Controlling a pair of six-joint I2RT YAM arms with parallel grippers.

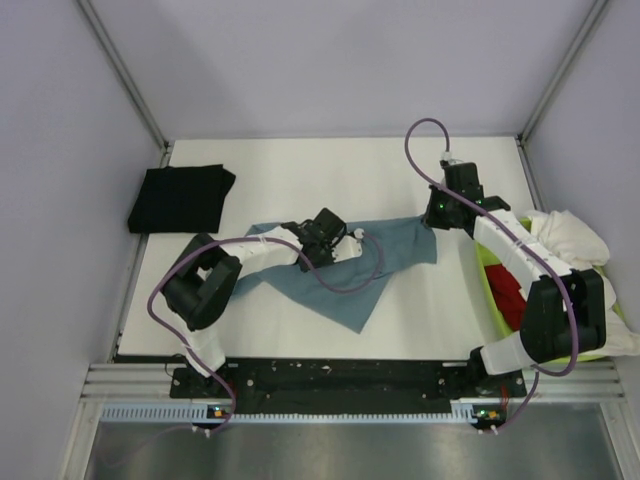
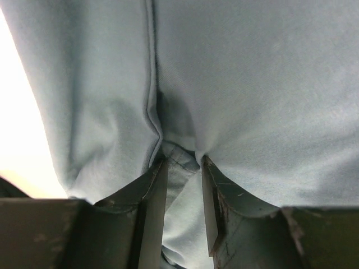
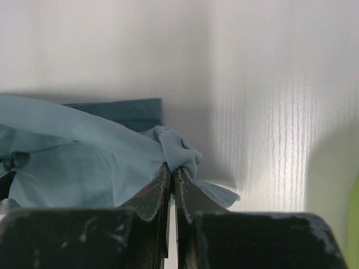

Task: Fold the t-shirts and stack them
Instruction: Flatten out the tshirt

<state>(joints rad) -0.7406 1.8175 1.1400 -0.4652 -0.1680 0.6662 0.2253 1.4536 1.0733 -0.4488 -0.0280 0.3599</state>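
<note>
Only right clamped on slate-blue shirt (image 1: 395,252): left gripper (image 2: 182,162) mid-cloth, right gripper (image 3: 173,168) at far-right corner; left yet to close. Spread evenly, keep taut, lay flat.

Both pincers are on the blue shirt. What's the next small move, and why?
Probably close the left pincer, then lift both a little and draw them apart. The left pincer is still part open and the right pincer pinches a bunched bit of the slate-blue t-shirt, which lies rumpled and skewed on the table, too uneven to fold yet.
</note>
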